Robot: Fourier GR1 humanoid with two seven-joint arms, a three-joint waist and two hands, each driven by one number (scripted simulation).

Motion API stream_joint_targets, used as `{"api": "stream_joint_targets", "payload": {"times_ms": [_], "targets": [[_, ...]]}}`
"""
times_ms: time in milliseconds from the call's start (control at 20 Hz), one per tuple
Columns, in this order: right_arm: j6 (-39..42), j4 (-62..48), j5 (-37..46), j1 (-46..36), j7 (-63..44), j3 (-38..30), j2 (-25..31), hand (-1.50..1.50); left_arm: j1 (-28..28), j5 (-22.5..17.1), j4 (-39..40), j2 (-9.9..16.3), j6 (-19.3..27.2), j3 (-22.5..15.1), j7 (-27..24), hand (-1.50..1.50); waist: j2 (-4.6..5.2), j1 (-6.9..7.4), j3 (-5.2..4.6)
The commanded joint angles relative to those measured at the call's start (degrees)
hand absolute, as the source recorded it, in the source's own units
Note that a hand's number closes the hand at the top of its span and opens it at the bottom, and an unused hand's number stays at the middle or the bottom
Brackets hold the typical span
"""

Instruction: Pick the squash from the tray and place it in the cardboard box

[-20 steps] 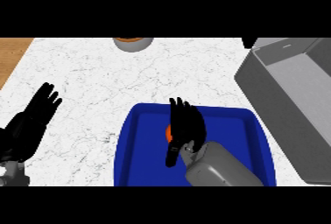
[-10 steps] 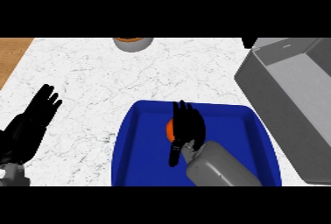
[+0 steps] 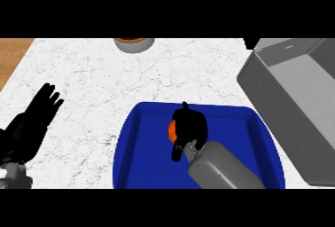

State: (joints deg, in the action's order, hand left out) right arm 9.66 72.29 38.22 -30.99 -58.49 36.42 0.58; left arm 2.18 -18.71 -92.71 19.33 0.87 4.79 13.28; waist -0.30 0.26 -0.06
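Note:
The orange squash (image 3: pixel 171 131) lies in the blue tray (image 3: pixel 147 150) at the lower middle of the head view; only a sliver of it shows at the left of my right hand (image 3: pixel 189 126). That hand sits on top of it, fingers curled down over it and thumb along its near side. The box (image 3: pixel 274 111) looks grey and stands open-topped at the right, just beyond the tray's right rim. My left hand (image 3: pixel 36 117) rests open at the left edge, fingers up.
A grey bowl (image 3: pixel 134 43) with orange contents stands at the counter's far edge, left of centre. A wooden strip (image 3: pixel 13 55) borders the white marble counter (image 3: pixel 131 80) at the upper left.
My right hand's fingers, straight and spread over the squash a second ago, have drawn together and curled down onto it. The left hand has not moved.

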Motion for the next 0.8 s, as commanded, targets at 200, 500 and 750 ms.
{"api": "stream_joint_targets", "payload": {"times_ms": [200, 500, 750], "targets": [[1.2, 1.2, 6.8, 3.6, 3.9, -1.9, -0.5, 1.50, -0.4, 1.0, 0.6, -1.3, -2.6, 3.0, -0.6, 0.00, 0.26, -0.10, 0.06], [2.0, -6.3, 4.3, -2.2, 13.9, -10.4, 5.6, 1.50, 1.8, 2.4, 4.6, -2.6, -2.8, 2.5, -2.0, 0.00, 0.54, -0.19, 0.05], [3.1, -17.3, 1.5, -9.2, 23.8, -19.4, 11.6, 1.50, -1.0, 2.6, -2.8, -3.2, -1.5, 1.4, 1.9, 0.00, 0.51, 0.68, 0.09]]}}
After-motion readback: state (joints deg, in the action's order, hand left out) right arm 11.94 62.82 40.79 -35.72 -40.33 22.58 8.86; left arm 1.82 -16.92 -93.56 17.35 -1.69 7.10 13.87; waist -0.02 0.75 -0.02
